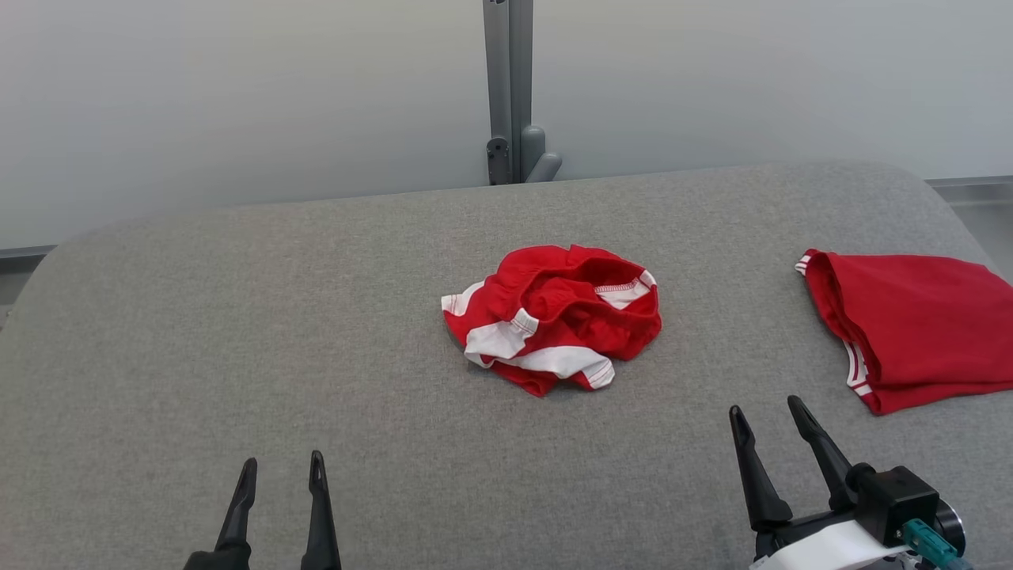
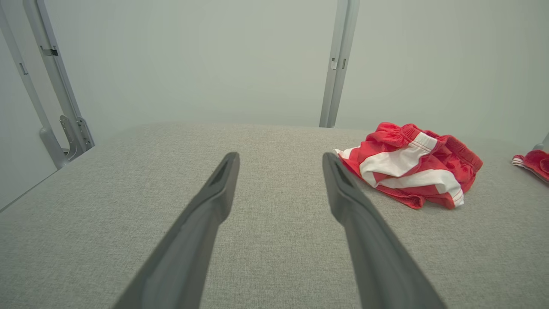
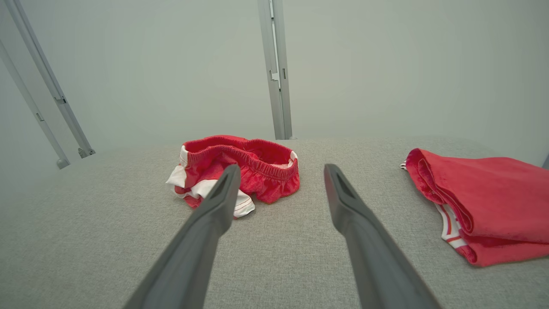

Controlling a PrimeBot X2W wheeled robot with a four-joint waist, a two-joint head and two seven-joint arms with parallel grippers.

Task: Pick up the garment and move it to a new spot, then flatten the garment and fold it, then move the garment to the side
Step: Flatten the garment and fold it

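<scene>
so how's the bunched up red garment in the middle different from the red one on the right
The middle garment is crumpled in a heap; the right garment lies folded flat. The middle garment shows broad white panels and a gathered waistband; the right garment shows mostly plain red with thin white stripes at its edge. Both are red with white trim and rest on the grey table.

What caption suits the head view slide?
Crumpled red-and-white fabric shorts centred on grey fabric table; folded red cloth garment at right; left hand, right hand open.
</scene>
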